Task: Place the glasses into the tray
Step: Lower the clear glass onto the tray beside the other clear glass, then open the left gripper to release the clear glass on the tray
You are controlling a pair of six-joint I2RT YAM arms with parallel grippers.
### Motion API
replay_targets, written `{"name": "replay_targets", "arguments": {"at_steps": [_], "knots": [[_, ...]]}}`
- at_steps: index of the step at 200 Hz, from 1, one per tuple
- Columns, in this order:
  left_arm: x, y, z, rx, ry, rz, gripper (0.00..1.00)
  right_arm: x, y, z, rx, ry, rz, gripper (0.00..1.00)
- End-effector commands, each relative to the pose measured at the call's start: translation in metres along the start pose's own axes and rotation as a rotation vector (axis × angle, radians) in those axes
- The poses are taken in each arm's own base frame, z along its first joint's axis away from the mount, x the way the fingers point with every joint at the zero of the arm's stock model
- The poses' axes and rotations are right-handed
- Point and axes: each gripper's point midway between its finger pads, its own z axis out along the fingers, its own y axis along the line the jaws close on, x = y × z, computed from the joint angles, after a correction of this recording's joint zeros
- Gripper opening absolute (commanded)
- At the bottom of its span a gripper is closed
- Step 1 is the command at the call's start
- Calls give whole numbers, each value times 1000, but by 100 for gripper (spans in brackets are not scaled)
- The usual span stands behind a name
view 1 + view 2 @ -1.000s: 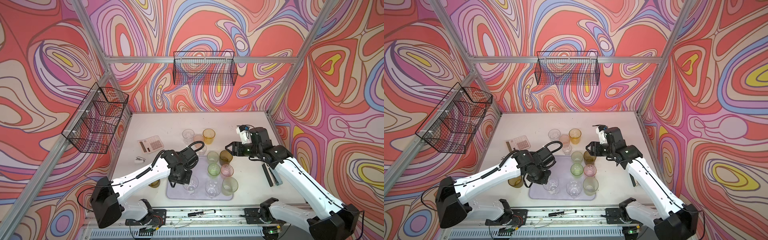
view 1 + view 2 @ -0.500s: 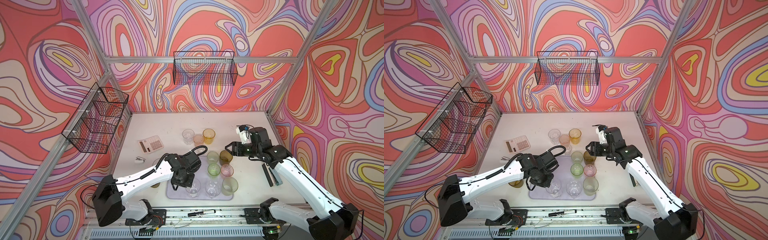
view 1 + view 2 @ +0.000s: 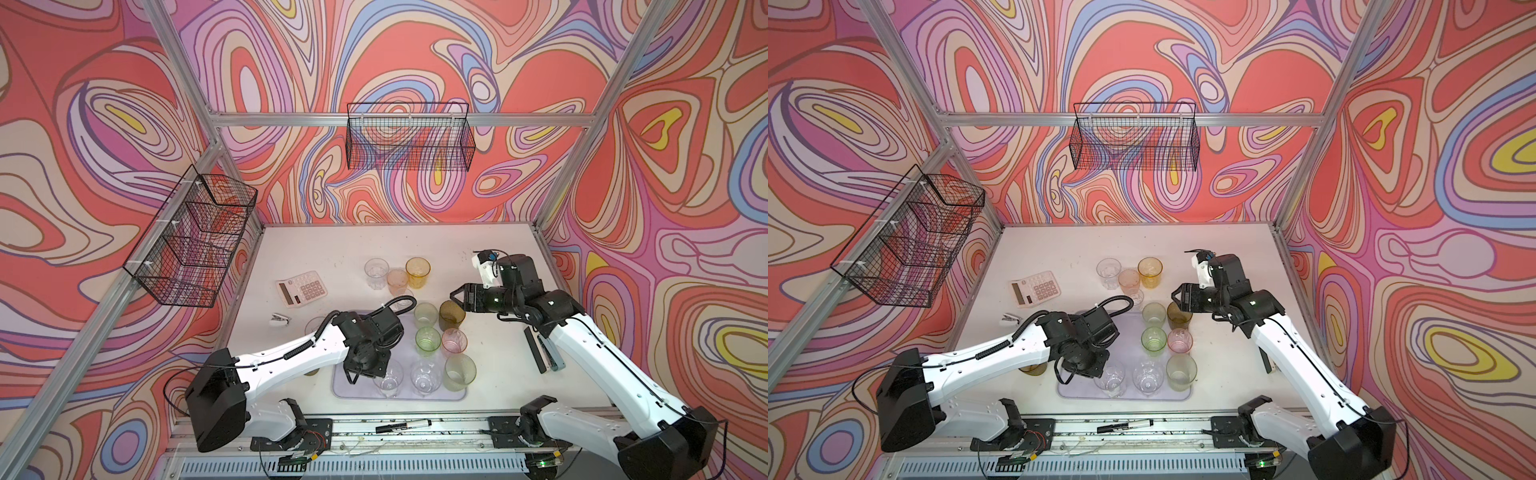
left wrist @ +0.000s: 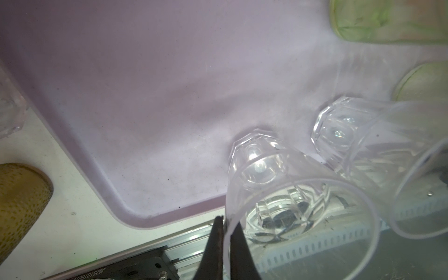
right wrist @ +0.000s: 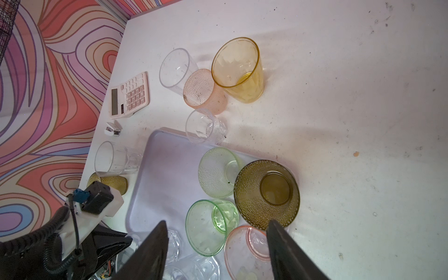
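My left gripper (image 4: 225, 219) is shut on the rim of a clear faceted glass (image 4: 278, 194), one finger inside and one outside. This glass (image 3: 388, 380) is upright over the front left of the lavender tray (image 3: 345, 386). Next to it in the tray stand a second clear glass (image 3: 424, 374), two pale green ones, a green one (image 3: 428, 338), a pink one (image 3: 454, 340) and an olive-brown one (image 3: 451, 313). My right gripper (image 3: 455, 297) hangs open above the olive-brown glass (image 5: 266, 194), holding nothing. On the table behind are a clear (image 3: 376, 272), a peach (image 3: 397, 280) and an amber glass (image 3: 417, 270).
A clear glass (image 5: 204, 126) stands at the tray's far edge, another (image 5: 114, 157) and a small olive one (image 5: 109, 181) to its left. Calculator (image 3: 301, 287) and a small white object (image 3: 279, 319) lie left. Dark bars (image 3: 540, 349) lie right. Wire baskets (image 3: 409, 137) hang on the walls.
My left arm has carried the clear glass a little toward the tray's front edge, beside the other clear glass. The right arm has not moved.
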Motion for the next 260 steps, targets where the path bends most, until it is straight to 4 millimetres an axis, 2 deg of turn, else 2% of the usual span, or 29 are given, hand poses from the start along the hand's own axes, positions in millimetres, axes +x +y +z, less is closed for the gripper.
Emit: {"name": "replay_targets", "arguments": {"at_steps": [1, 92, 156, 221, 260], "knots": [[4, 0, 5, -10, 13, -16, 0, -1, 1, -4, -4, -14, 1, 67], [9, -4, 10, -34, 21, -11, 1, 1, 0, -4, -4, -12, 2, 67], [9, -6, 9, -33, 15, -2, 11, 2, -1, -4, -3, -9, 4, 67], [9, -9, 5, -23, 8, -9, 17, 0, 4, -6, -21, -14, 3, 67], [7, -10, 1, -22, 4, -3, 26, 1, 3, -6, -18, -13, 4, 67]]}}
